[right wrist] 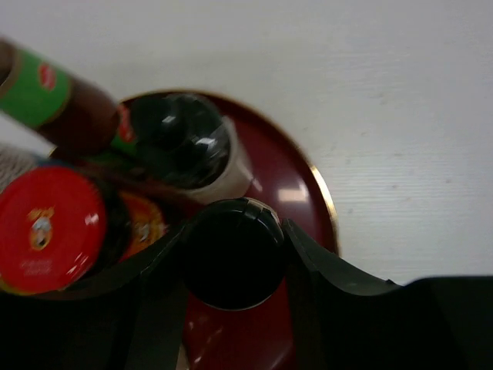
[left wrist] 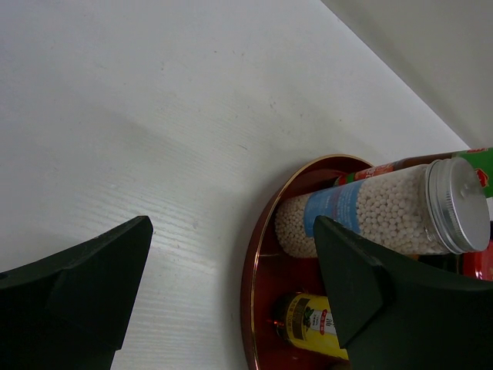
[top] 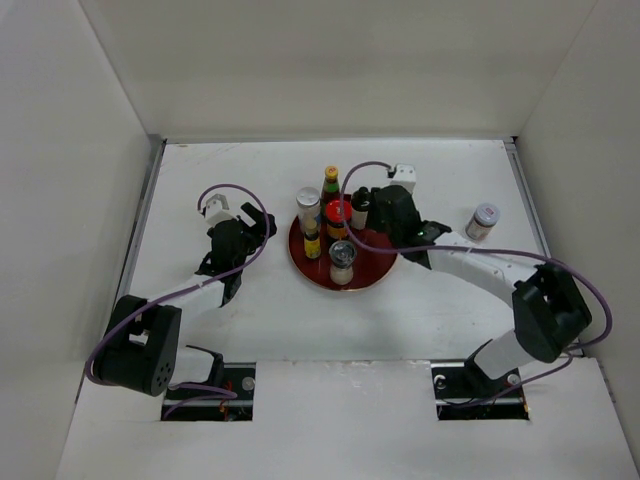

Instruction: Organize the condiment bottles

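Several condiment bottles stand on the round red tray: a green bottle with a yellow cap, a silver-capped jar of white beads, a red-capped jar, a small yellow-labelled bottle and another silver-capped jar. My right gripper is over the tray's right side. In the right wrist view it is shut on a black-capped bottle above the tray. My left gripper is open and empty, left of the tray.
One grey-capped jar stands alone on the white table at the right. A second black-capped bottle and the red cap stand close to my right fingers. White walls enclose the table on three sides.
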`<state>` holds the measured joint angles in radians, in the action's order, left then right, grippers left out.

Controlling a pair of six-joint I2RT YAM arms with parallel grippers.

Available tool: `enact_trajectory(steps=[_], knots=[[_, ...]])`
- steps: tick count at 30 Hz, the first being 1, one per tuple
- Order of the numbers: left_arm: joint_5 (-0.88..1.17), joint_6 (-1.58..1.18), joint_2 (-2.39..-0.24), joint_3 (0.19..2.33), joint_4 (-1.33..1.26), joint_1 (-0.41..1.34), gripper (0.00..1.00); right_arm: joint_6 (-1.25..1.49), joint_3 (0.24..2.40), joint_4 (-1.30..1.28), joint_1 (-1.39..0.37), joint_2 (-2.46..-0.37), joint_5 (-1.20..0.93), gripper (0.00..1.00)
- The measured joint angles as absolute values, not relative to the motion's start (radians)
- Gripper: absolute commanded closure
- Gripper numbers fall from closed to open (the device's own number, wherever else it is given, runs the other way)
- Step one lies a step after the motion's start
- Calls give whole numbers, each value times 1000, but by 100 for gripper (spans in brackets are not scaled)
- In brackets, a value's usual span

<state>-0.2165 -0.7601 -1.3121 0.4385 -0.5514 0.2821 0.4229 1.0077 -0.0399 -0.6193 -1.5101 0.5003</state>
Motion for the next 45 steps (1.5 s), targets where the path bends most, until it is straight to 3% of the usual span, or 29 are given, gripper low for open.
enact_trajectory(steps=[10, 16, 22, 28, 36, 45], knots=[[-216, -760, -1312, 439, -551, 282, 15, 454, 1007, -18, -726, -1658, 477, 57], [-216, -760, -1312, 439, -551, 282, 15, 464, 1016, -8, -728, -1672, 481, 32], [-216, -760, -1312, 439, -552, 282, 15, 468, 1016, -40, -727, -1635, 492, 25], [-216, -760, -1312, 439, -551, 282, 15, 469, 980, -88, -694, -1433, 493, 23], [-216, -764, -1312, 439, -552, 282, 15, 491, 846, -97, -405, -1202, 551, 0], [-215, -767, -1312, 439, -552, 282, 14, 482, 886, -94, -7, -1357, 646, 0]])
